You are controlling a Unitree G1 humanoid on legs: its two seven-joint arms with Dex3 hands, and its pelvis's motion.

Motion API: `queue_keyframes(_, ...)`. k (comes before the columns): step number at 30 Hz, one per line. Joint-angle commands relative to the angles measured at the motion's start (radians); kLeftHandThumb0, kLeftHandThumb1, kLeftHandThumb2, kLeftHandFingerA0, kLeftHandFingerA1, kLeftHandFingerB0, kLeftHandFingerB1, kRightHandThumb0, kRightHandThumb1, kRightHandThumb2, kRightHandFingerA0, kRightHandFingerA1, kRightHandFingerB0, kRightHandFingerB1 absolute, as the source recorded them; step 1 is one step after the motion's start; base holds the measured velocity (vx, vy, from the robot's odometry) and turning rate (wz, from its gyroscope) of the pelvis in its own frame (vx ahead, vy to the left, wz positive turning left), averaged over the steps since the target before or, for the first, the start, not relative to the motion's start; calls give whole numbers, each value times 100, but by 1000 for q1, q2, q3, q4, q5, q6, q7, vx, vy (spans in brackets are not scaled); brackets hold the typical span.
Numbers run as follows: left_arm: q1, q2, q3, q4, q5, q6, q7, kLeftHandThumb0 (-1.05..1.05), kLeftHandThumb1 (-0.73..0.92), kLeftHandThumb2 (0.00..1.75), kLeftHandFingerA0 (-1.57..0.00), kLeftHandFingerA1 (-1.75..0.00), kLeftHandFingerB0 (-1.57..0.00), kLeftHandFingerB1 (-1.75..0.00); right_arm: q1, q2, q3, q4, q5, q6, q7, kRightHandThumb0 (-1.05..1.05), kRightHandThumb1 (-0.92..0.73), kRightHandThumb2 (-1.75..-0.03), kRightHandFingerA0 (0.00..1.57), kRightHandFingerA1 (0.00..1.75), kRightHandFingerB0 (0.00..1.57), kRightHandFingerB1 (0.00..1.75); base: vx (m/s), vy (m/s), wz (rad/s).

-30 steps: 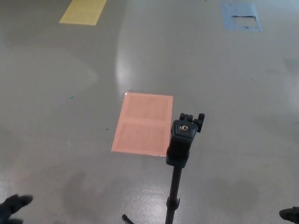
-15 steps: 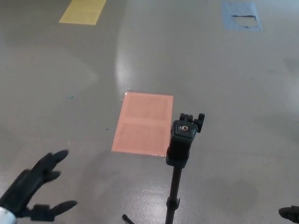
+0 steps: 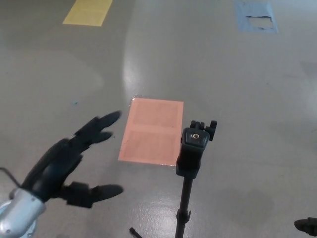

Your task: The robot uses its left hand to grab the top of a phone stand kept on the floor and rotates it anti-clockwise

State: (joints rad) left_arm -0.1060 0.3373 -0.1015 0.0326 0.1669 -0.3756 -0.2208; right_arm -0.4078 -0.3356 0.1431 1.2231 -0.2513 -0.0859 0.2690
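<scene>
No text, label, brand or number can be read anywhere. The phone stand (image 3: 192, 153) to the right of the left hand (image 3: 67, 166) bears no legible marking, and the coloured patches on the floor (image 3: 237, 89) beyond the hand are plain, without letters or signs.

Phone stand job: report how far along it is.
Done: nothing on the phone stand itself; it stands untouched on the floor. In hand: the left hand is open, raised to the stand's left, well short of its top. Left: grab the top and turn it anti-clockwise.
</scene>
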Motion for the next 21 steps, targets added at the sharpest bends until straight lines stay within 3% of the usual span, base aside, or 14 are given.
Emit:
queue_keyframes(1,-9,-1,-29,-177,-29,57,-60,-54,47,56,-25,-36,-3,-26,-26,-18,4,12,-12,1,-22,-44,-64,-87,33,51,0,22,0,0,0)
queue_keyframes(3,-13,-7,-33,-195,-52,72,-70,-58,39,71,-20,-45,-2,-27,-28,-18,4,14,-11,0,-21,-43,-64,-87,34,51,0,22,0,0,0)
queue_keyframes(5,-11,-9,-34,-211,-61,89,-77,-58,39,71,-20,-45,-2,-27,-29,-18,3,15,-10,0,-22,-43,-64,-87,34,51,0,22,0,0,0)
queue_keyframes(6,-12,-12,-37,-222,-64,95,-80,-51,46,55,-25,-35,-5,-25,-29,-18,5,16,-12,-1,-22,-44,-64,-86,37,51,1,21,0,0,0)
queue_keyframes(7,-12,-12,-37,-222,-64,95,-80,-51,46,55,-25,-35,-5,-25,-29,-18,5,16,-12,-1,-22,-44,-64,-86,37,51,1,21,0,0,0)
queue_keyframes(8,-13,-18,-46,-250,-72,109,-91,-50,46,55,-24,-35,-4,-25,-27,-18,7,18,-14,-5,-22,-38,-78,-63,46,40,1,24,0,0,0)
queue_keyframes(9,-15,-21,-49,-260,-72,116,-94,-55,38,70,-21,-44,-2,-26,-27,-18,8,19,-16,-5,-23,-43,-63,-87,31,50,0,23,0,0,0)
queue_keyframes(13,-26,-29,-59,-288,-67,142,-101,-55,37,71,-21,-45,-2,-26,-28,-18,13,21,-23,-5,-26,-43,-63,-87,31,50,0,24,0,0,0)
queue_keyframes(14,-31,-31,-63,-297,-63,153,-103,-51,45,55,-26,-35,-5,-25,-29,-18,15,22,-26,-4,-26,-38,-78,-63,40,39,2,24,0,0,0)
queue_keyframes(15,-37,-33,-67,-301,-60,156,-105,-56,38,69,-20,-43,-4,-25,-29,-17,17,22,-27,-4,-27,-36,-76,-68,39,42,7,16,0,0,0)
queue_keyframes(18,-49,-39,-76,-309,-63,170,-110,-55,37,70,-20,-44,-2,-27,-29,-16,17,22,-27,-5,-25,-36,-76,-68,40,42,6,15,0,0,0)
queue_keyframes(19,-58,-40,-83,-309,-55,173,-111,-54,47,54,-25,-33,-4,-29,-30,-17,15,23,-24,-3,-22,-43,-63,-87,31,50,0,23,0,0,0)
queue_keyframes(20,-77,-42,-95,-307,-37,177,-112,-32,26,85,-1,-47,-3,-52,-31,-17,12,23,-20,-3,-18,-43,-64,-87,32,51,0,24,0,0,0)
queue_keyframes(21,-85,-43,-100,-305,-29,180,-112,-32,26,85,-1,-47,-3,-52,-31,-18,11,23,-20,-4,-17,-43,-64,-87,32,51,0,24,0,0,0)
